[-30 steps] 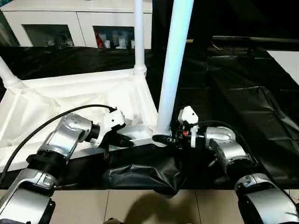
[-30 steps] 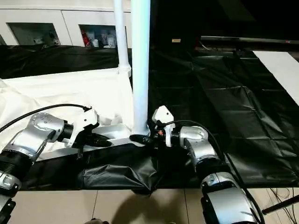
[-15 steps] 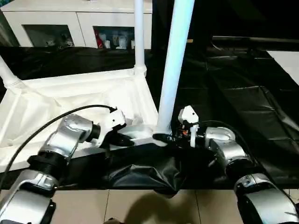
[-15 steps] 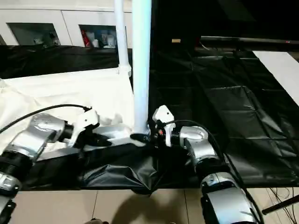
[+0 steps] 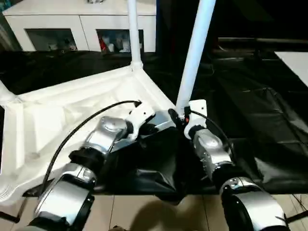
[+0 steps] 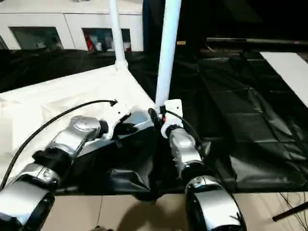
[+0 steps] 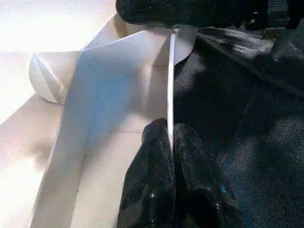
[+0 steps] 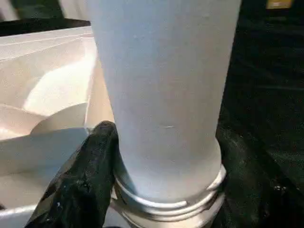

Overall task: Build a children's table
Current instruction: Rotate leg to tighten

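Tabletop (image 5: 72,110) lies upside down on black sheet (image 5: 250,110) over a raised work table, ribbed underside up. It sits left of centre in the head views, one corner toward the robot.

Near leg (image 5: 195,53) stands upright in the near corner socket, leaning slightly. Far leg (image 5: 133,33) stands in the back corner socket. A third leg's base (image 5: 6,94) shows at the left edge.

Left gripper (image 7: 170,145): jaws together, clamped on the thin rim wall of the tabletop beside the near corner. Black cable (image 5: 82,127) arcs over the left forearm.

Right gripper (image 8: 161,156): jaws apart around the base of the near leg, one finger (image 8: 80,175) against it just above the threaded collar (image 8: 166,202).

White cabinet (image 5: 82,26) stands behind.
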You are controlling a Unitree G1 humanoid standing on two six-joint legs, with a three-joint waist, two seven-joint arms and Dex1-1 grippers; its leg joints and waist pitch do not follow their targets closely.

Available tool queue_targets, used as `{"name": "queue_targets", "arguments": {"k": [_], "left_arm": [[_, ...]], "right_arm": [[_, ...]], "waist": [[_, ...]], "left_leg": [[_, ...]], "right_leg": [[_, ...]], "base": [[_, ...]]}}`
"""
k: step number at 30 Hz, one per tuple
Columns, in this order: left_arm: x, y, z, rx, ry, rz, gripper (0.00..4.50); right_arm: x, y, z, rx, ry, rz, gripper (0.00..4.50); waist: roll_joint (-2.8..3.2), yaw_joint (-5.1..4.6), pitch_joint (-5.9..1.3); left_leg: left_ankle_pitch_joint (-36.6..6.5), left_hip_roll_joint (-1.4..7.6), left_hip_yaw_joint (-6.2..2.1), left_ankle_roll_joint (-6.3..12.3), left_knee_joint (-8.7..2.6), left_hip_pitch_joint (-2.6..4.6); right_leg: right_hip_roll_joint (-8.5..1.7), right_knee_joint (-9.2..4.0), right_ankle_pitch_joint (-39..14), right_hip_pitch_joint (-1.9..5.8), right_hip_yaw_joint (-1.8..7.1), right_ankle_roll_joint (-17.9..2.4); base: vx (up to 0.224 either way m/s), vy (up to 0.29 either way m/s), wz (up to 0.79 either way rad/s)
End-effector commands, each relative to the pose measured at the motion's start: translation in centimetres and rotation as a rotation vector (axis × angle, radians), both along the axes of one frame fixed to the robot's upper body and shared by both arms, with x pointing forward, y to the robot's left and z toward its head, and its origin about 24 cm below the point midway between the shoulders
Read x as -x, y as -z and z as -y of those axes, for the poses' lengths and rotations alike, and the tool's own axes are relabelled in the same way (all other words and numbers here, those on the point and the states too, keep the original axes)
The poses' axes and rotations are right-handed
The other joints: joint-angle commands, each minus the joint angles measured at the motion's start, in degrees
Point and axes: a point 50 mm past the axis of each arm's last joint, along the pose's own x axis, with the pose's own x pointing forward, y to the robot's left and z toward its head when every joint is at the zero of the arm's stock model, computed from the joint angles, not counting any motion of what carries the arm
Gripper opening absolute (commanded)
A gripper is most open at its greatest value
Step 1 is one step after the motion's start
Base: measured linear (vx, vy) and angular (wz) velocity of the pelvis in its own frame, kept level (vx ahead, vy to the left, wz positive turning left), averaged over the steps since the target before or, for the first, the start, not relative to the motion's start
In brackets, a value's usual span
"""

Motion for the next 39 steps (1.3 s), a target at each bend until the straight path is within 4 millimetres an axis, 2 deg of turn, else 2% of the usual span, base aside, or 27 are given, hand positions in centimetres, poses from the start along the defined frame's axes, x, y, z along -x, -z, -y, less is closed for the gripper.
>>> {"name": "queue_targets", "arguments": {"k": [1,4,7,8,9,10,11,12,13,14,16,19,22,23,24,29,36,39], "left_arm": [[0.1,0.5,-1.1,0.014,-0.046,0.006,0.0],[0.6,0.4,-2.1,0.006,0.021,-0.004,0.0],[0.9,0.2,-2.7,-0.001,0.072,0.006,0.0],[1.1,0.2,-2.9,0.0,0.1,0.003,0.0],[1.6,0.1,-3.2,0.013,0.153,-0.006,0.0],[2.0,0.1,-3.5,0.018,0.192,-0.021,0.0],[2.2,0.1,-3.6,0.021,0.218,-0.031,0.0],[2.2,0.1,-3.6,0.021,0.218,-0.031,0.0],[2.8,0.1,-4.1,0.015,0.272,-0.056,0.0],[2.8,0.1,-4.1,0.015,0.278,-0.06,0.0],[3.3,-0.2,-4.3,0.051,0.331,-0.089,0.0],[3.4,-0.3,-4.5,0.051,0.335,-0.088,0.0],[3.3,-0.4,-4.7,0.042,0.335,-0.083,0.0],[3.2,-0.5,-4.8,0.037,0.331,-0.078,0.0],[3.2,-0.5,-4.8,0.037,0.331,-0.078,0.0],[3.1,-0.6,-5.2,0.035,0.3,-0.064,0.0],[3.3,-0.4,-5.4,0.031,0.292,-0.074,0.0],[2.8,-0.1,-5.4,0.006,0.231,-0.064,0.0]], "right_arm": [[0.4,-0.3,-1.1,-0.05,-0.12,0.044,3.39],[0.2,-0.9,-0.6,-0.027,-0.229,0.063,3.6],[0.3,-1.1,-0.2,0.016,-0.307,0.068,3.6],[0.3,-1.2,0.0,0.025,-0.351,0.066,3.6],[0.6,-1.3,0.3,0.043,-0.429,0.07,3.6],[0.8,-1.4,0.5,0.046,-0.502,0.06,3.6],[1.0,-1.4,0.7,0.046,-0.549,0.052,3.6],[1.0,-1.4,0.7,0.046,-0.549,0.052,3.6],[1.6,-1.2,1.1,0.088,-0.667,0.045,3.6],[1.7,-1.2,1.2,0.094,-0.68,0.044,3.6],[2.0,-1.1,1.5,0.112,-0.737,0.039,3.6],[2.1,-1.1,1.4,0.121,-0.759,0.036,3.6],[2.3,-1.1,1.3,0.118,-0.804,0.027,3.6],[2.4,-1.1,1.2,0.116,-0.818,0.023,3.46],[2.4,-1.1,1.2,0.116,-0.818,0.023,3.37],[2.4,-1.1,0.9,0.096,-0.842,0.01,3.04],[2.6,-0.8,0.9,0.098,-0.853,-0.001,2.7],[2.4,-0.4,1.0,0.116,-0.77,-0.011,2.68]], "waist": [[-0.34,-0.29,-3.59],[-0.45,-0.6,-3.59],[-0.31,-1.14,-3.48],[-0.16,-1.15,-3.52],[-0.05,-1.15,-3.52],[-0.15,-0.99,-3.52],[0.14,-0.82,-3.54],[0.14,-0.82,-3.54],[0.1,-0.57,-3.53],[0.07,-0.59,-3.48],[-0.14,-0.48,-3.49],[-0.04,-0.3,-3.49],[-0.27,-0.05,-3.46],[-0.3,0.01,-3.43],[-0.6,0.03,-3.4],[-0.76,0.41,-3.41],[-0.53,0.37,-3.45],[-0.32,0.23,-3.42]], "left_leg": [[-12.1,0.31,0.34,2.83,-3.68,0.83],[-11.4,0.24,0.23,4.16,-3.65,0.48],[-11.9,0.4,0.21,4.55,-3.61,0.51],[-12.3,0.48,0.26,4.69,-3.6,0.77],[-12.2,0.51,0.28,4.7,-3.55,0.82],[-11.6,0.63,0.29,5.02,-3.56,0.66],[-11.1,0.78,0.45,5.31,-3.44,0.82],[-11.1,0.78,0.45,5.31,-3.44,0.82],[-11.4,0.91,0.52,5.35,-3.4,1.01],[-11.5,0.95,0.55,5.4,-3.45,0.85],[-11.8,0.99,0.66,4.97,-3.47,1.05],[-11.8,1.01,0.69,4.51,-3.51,1.18],[-11.6,0.96,0.72,4.43,-3.5,1.1],[-11.3,0.95,0.75,4.51,-3.48,1.08],[-11.3,0.95,0.76,4.58,-3.5,1.04],[-10.1,0.94,0.72,4.78,-3.46,0.94],[-9.7,0.91,0.7,4.72,-3.42,0.96],[-9.7,0.88,0.7,4.42,-3.44,1.02]], "right_leg": [[-1.28,-3.82,-4.4,2.57,0.53,-13.0],[-1.33,-3.6,-3.1,2.9,0.36,-13.8],[-1.43,-3.67,-3.8,2.92,0.35,-14.8],[-1.35,-3.77,-4.3,2.75,0.36,-15.1],[-1.34,-3.73,-4.1,2.73,0.39,-15.3],[-1.24,-3.52,-3.1,3.04,0.27,-15.8],[-1.09,-3.35,-1.8,2.79,0.24,-16.3],[-1.09,-3.35,-1.8,2.79,0.24,-16.3],[-1.13,-3.27,-1.5,2.68,0.17,-17.0],[-1.18,-3.17,-1.9,2.68,0.18,-17.0],[-1.17,-3.21,-2.8,2.52,0.24,-17.0],[-1.19,-3.16,-3.1,2.4,0.34,-16.9],[-1.3,-3.18,-3.5,2.46,0.41,-16.3],[-1.33,-3.19,-3.4,2.41,0.45,-16.2],[-1.32,-3.22,-3.6,2.43,0.43,-16.2],[-1.47,-3.11,-4.1,2.44,0.44,-15.7],[-1.39,-3.02,-3.6,2.43,0.41,-15.6],[-1.36,-3.05,-3.4,2.33,0.45,-15.7]], "base": [[0.0,0.0,0.0],[0.0,0.0,0.0],[0.0,0.0,0.0],[0.0,0.0,0.0],[0.0,0.0,0.0],[0.0,0.0,0.0],[0.0,0.0,0.0],[0.0,0.0,0.0],[0.0,0.0,0.0],[0.0,0.0,0.0],[0.0,0.0,0.0],[0.0,0.0,0.0],[0.0,0.0,0.0],[0.0,0.0,0.0],[0.0,0.0,0.0],[0.0,0.0,0.0],[0.0,0.0,0.0],[0.0,0.0,0.0]]}}
